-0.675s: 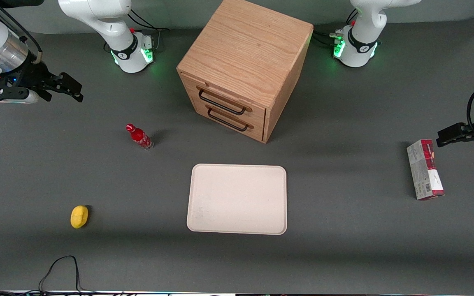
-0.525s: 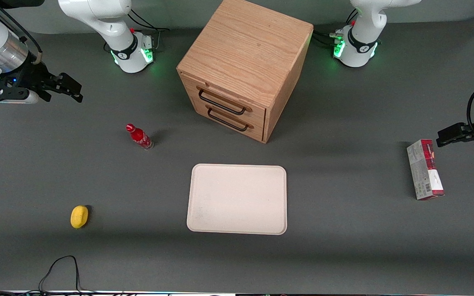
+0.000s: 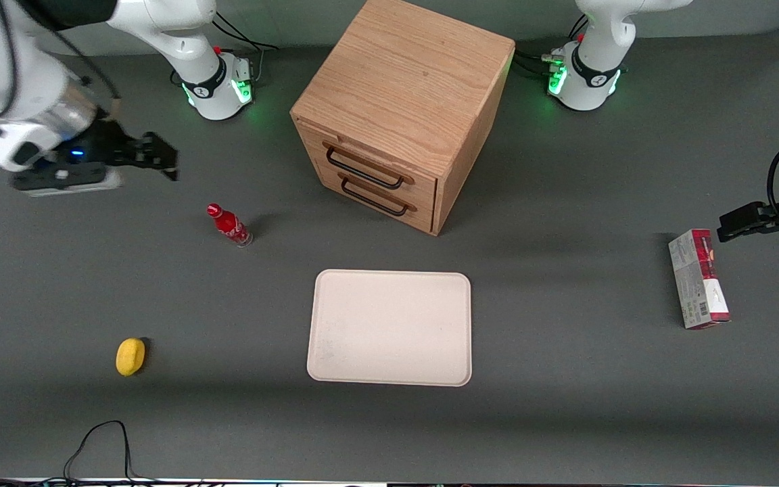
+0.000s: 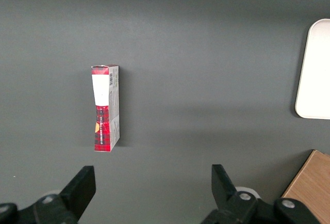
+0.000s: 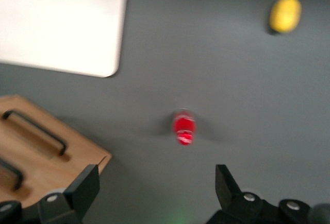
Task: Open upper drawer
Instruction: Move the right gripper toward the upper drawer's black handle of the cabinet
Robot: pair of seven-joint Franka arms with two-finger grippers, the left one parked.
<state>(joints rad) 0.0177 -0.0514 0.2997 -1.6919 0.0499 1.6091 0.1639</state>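
The boxy wooden cabinet (image 3: 403, 88) stands at the middle of the table, away from the front camera. Its upper drawer (image 3: 370, 164) is shut, and its long black bar handle (image 3: 362, 170) lies flat against the front. The lower drawer (image 3: 381, 196) under it is shut too. My right gripper (image 3: 159, 159) is open and empty. It hovers above the table toward the working arm's end, well apart from the cabinet and farther from the front camera than the red bottle (image 3: 228, 225). The right wrist view shows the open gripper (image 5: 156, 180), the upper drawer's handle (image 5: 11, 172) and the lower one (image 5: 36, 128).
The small red bottle (image 5: 183, 127) stands between my gripper and the cabinet's front. A cream tray (image 3: 389, 328) lies in front of the cabinet, nearer the front camera. A yellow lemon (image 3: 130, 356) lies near the table's front. A red-and-grey carton (image 3: 698, 279) lies toward the parked arm's end.
My right gripper has moved toward the cabinet and slightly nearer the front camera, still open. The drawers, bottle and tray have not moved.
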